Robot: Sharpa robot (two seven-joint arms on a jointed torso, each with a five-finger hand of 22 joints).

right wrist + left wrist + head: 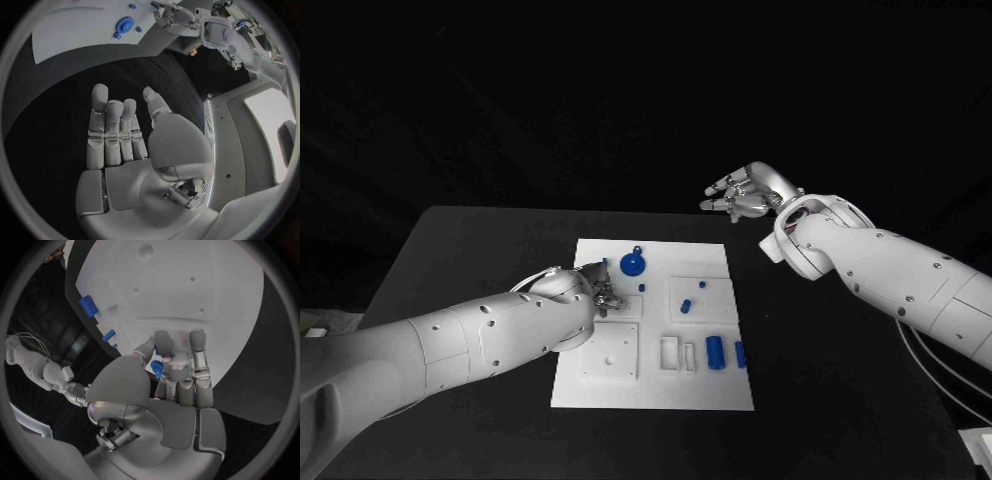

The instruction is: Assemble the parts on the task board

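The white task board [653, 385] lies in the middle of the black table. My left hand [593, 288] is low over the board's left side, fingers down on its surface [187, 295]. A small blue part [156, 369] sits pinched between its thumb and fingers. A blue round disc [633, 265] lies just beyond that hand. Two small blue pegs [687, 303] stand mid-board, and two blue cylinders [715, 351] lie near the right edge. My right hand [740, 190] hangs raised past the table's far right, fingers partly curled and close together, holding nothing.
White raised blocks and slots [678, 353] sit on the board's near half. The black table [473, 250] extends bare on both sides of the board. The board's far corner with the blue disc [124, 24] lies well away from my right hand.
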